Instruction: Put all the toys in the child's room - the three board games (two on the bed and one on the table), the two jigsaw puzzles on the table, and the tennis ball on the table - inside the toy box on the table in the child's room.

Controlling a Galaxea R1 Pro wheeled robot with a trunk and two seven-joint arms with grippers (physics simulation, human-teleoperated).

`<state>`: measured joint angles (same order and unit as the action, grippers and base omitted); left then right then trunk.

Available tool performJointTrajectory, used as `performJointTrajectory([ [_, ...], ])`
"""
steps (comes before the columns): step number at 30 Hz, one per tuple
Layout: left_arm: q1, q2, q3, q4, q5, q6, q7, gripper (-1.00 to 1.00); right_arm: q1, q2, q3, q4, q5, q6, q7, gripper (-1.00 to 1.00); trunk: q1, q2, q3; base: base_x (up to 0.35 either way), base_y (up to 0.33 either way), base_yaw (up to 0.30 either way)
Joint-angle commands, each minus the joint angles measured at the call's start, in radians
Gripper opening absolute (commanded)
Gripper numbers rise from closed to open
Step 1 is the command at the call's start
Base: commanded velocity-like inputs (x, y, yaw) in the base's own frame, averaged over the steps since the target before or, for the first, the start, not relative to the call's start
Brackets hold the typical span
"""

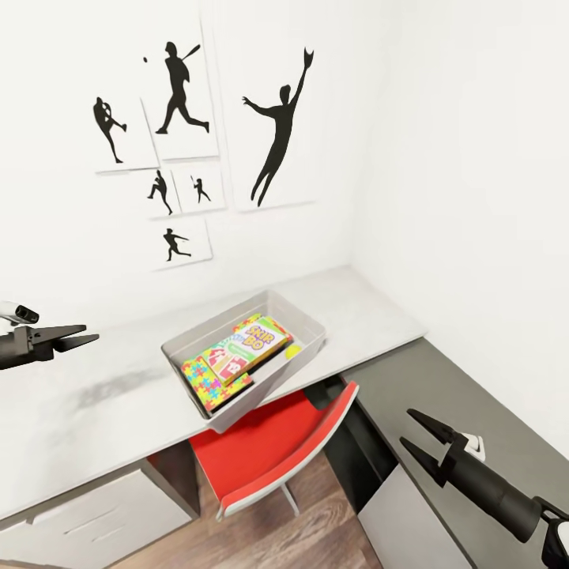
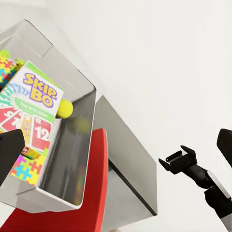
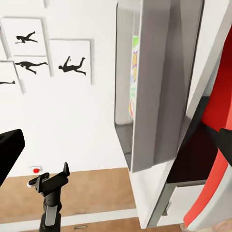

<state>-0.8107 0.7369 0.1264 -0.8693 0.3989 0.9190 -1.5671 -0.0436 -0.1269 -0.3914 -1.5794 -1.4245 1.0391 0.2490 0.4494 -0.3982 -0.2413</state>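
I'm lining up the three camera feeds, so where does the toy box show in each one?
Head view: toy box at centre, overhanging the table's front edge.
Left wrist view: toy box fills the left half, games inside.
Right wrist view: toy box seen edge-on, upper right.
Shared landmark: the red chair beside it.

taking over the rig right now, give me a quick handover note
Left gripper: open, empty, hovering over the table left of the toy box.
Right gripper: open, empty, over the dark cabinet top.
Toy box sits at the table's front edge, overhanging the red chair. Inside it: the Skip-Bo board game on top, a jigsaw puzzle beneath, the tennis ball against the wall.
Left: I can't count everything stacked in the box, so check for all three games and both puzzles.
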Motion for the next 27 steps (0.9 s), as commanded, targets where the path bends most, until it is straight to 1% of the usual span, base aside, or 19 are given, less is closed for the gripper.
performJointTrajectory([
  [1,-0.001,0.000,-0.001,0.000,0.000,0.011,-0.004,1.00,-0.001,0.000,-0.001,0.000,0.011,0.004,0.010,1.00,0.001,-0.002,0.000,0.000,0.000,0.000],
  [12,-0.001,-0.001,-0.001,-0.001,0.000,0.011,-0.004,1.00,-0.001,-0.001,-0.003,0.001,0.011,0.004,0.010,1.00,0.001,-0.002,0.018,0.000,0.000,0.020],
  [20,-0.001,-0.002,-0.002,-0.002,-0.001,0.011,-0.004,1.00,-0.001,0.000,-0.003,0.001,0.011,0.004,0.010,1.00,0.001,-0.002,0.031,0.000,0.000,0.097],
  [27,-0.001,-0.002,-0.002,-0.003,-0.001,0.011,-0.004,1.00,-0.001,-0.002,-0.003,0.001,0.011,0.004,0.010,1.00,0.001,-0.002,0.040,0.000,0.000,0.150],
])
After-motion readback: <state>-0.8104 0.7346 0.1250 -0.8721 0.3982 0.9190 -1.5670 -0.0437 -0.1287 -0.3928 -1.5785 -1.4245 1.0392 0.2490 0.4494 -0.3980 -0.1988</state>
